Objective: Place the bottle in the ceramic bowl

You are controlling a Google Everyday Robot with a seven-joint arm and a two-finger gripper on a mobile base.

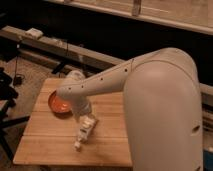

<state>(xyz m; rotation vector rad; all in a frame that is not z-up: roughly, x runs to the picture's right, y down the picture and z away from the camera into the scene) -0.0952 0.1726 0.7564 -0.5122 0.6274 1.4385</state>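
**Pincer still above the bottle's far end, bottle flat on the worktop, outside the bowl**

The pincer [86, 116] is well clear of the worktop [50, 146], above the upper, wider end of the bottle [83, 133]. Whether it is apart, together or clamped on the bottle: cannot tell, since the wrist housing covers that spot. Contact with the bottle also can't be confirmed, though the two overlap in this view.

The bottle is small and white and lies on its side on the wood. It runs diagonally, with the narrower end toward the near-left edge and the wider end up under the pincer. It is not in the bowl.

The ceramic bowl [56, 105] is orange-red, shallow and round. It sits on the worktop just left of the pincer, up-left of the bottle. Its right side is hidden behind the wrist, and no touch between bowl and bottle is visible.

The white arm [107, 81] slants from the big white robot body [165, 115] on the right, down-left across the worktop to the wrist above the bowl's rim. The body blocks the worktop's right part.

The worktop is light wooden planks. Behind it is dark floor, then a long pale ledge [80, 51] running diagonally, with a small pale object [35, 33] on its left stretch.
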